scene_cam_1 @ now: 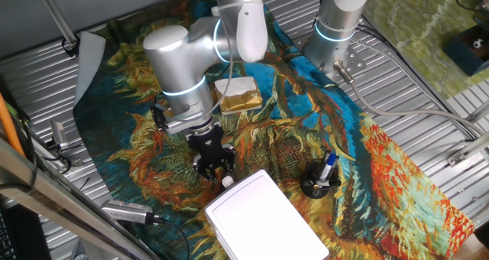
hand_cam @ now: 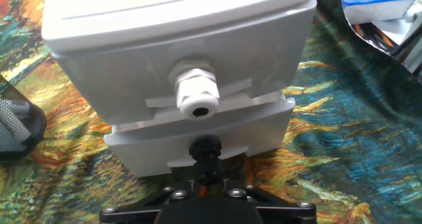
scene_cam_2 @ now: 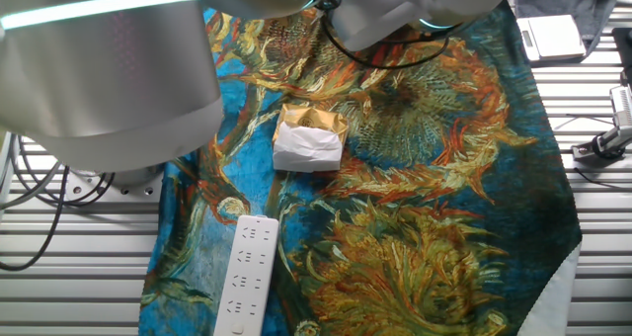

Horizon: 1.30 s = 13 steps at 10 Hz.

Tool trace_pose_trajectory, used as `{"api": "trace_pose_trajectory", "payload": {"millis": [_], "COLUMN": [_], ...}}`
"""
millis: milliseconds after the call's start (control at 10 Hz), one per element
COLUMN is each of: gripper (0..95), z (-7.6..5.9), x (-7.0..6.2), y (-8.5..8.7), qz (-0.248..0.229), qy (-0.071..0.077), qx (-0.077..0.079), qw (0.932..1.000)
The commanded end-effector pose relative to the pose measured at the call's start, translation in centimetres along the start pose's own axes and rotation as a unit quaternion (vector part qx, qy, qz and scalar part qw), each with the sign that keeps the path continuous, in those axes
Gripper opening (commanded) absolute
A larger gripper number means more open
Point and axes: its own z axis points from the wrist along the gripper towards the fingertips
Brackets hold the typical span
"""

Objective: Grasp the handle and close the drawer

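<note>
Hanging low just beside the drawer [hand_cam: 198, 135] front, the tool [scene_cam_1: 215, 165] faces the handle [hand_cam: 196, 94]; whether its fingers are spread, I cannot tell.

Fingertips hidden in the hand view, cut off below the gripper [hand_cam: 208, 207] base. Handle [scene_cam_1: 227, 182] too small to read clearly, partly covered. White box [scene_cam_1: 263, 218] cropped by the bottom edge. Box, drawer and gripper out of the other fixed view, blocked by the arm [scene_cam_2: 109, 69].
</note>
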Motion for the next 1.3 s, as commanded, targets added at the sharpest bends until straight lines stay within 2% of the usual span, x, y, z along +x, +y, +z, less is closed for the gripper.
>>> {"api": "trace_pose_trajectory", "payload": {"millis": [100,800,900,1000,1100,1300], "gripper": [19.0,19.0,0.0,0.0,19.0,19.0], "z": [0.16,0.62,0.62,0.62,0.62,0.62], "x": [-0.14,-0.7,-0.7,-0.7,-0.7,-0.7], "y": [-0.01,-0.01,-0.01,-0.01,-0.01,-0.01], "qz": [0.002,0.009,0.011,0.013,0.011,0.008], "qy": [-0.003,-0.01,-0.012,-0.011,-0.008,-0.005], "qx": [0.001,0.002,0.002,0.002,0.003,0.003], "qw": [1.0,0.9999,0.9999,0.9998,0.9999,1.0]}}
